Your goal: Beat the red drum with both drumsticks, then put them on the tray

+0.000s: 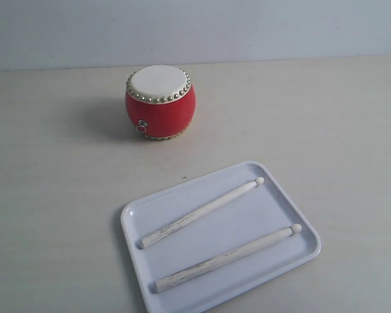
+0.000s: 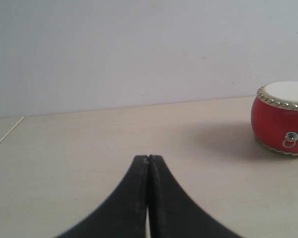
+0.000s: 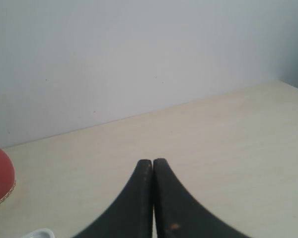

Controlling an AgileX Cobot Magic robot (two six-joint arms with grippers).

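Note:
The red drum with its cream skin and gold studs stands upright on the pale table, beyond the tray. The white tray lies nearer the front, and both pale drumsticks rest on it side by side, one behind the other, bead tips toward the right. Neither arm shows in the exterior view. My left gripper is shut and empty over bare table, with the drum off to one side. My right gripper is shut and empty too, with an edge of the drum showing.
A plain pale wall runs behind the table. A white corner of the tray peeks into the right wrist view. A table edge shows in the left wrist view.

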